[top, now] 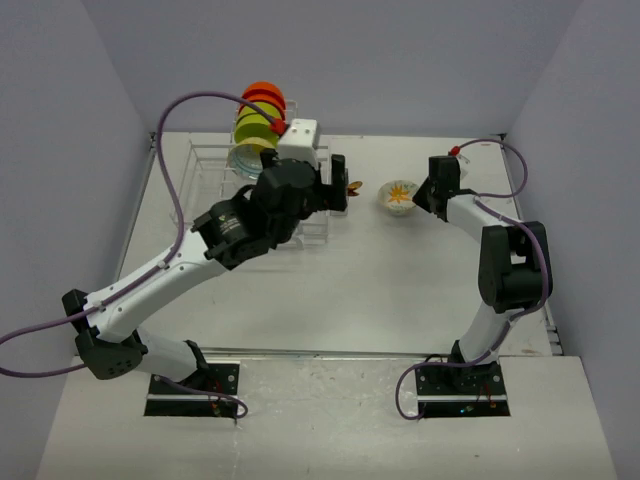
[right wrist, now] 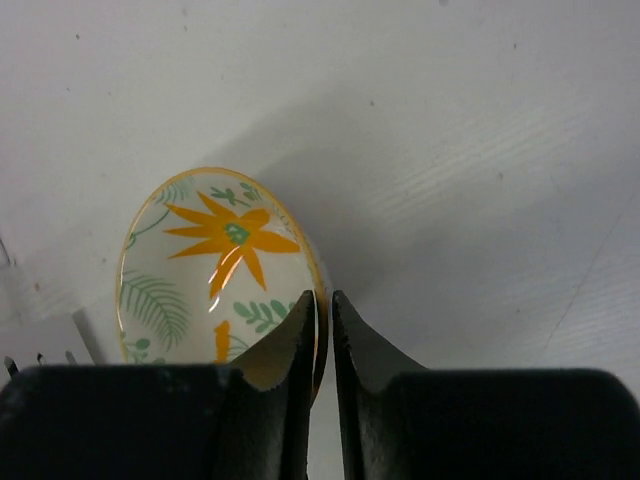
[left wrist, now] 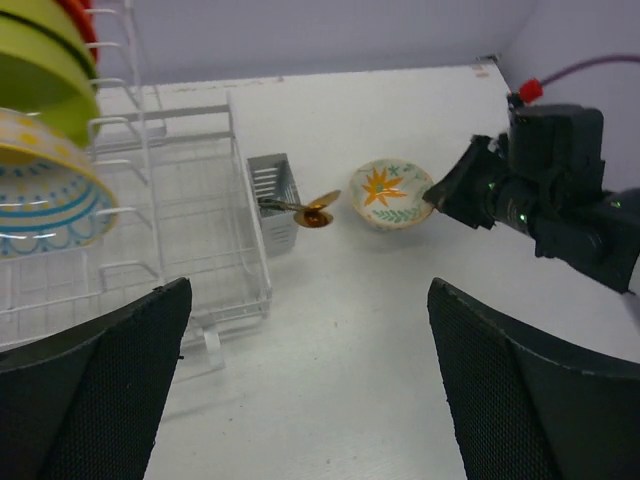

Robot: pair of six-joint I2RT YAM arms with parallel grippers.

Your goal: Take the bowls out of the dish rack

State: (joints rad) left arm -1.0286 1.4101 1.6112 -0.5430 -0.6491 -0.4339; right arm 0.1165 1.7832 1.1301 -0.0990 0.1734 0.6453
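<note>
Right claw (right wrist: pixel 322 312): pinching the rim of the flower bowl (right wrist: pixel 215 250).
Left claw (left wrist: pixel 308 300): wide open, holding nothing.
Flower bowl: out on the surface (left wrist: pixel 400 330), near the rack (left wrist: pixel 200 215).
Other bowls (top: pixel 258 118): standing in the rack.
Danger: the pinch is thin, so the bowl could slip and tip over.

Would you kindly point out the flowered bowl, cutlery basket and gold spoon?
flowered bowl (left wrist: pixel 385 192): left wrist view, painted inside.
cutlery basket (left wrist: pixel 278 228): left wrist view, outer wall.
gold spoon (left wrist: pixel 314 217): left wrist view, rounded end.
</note>
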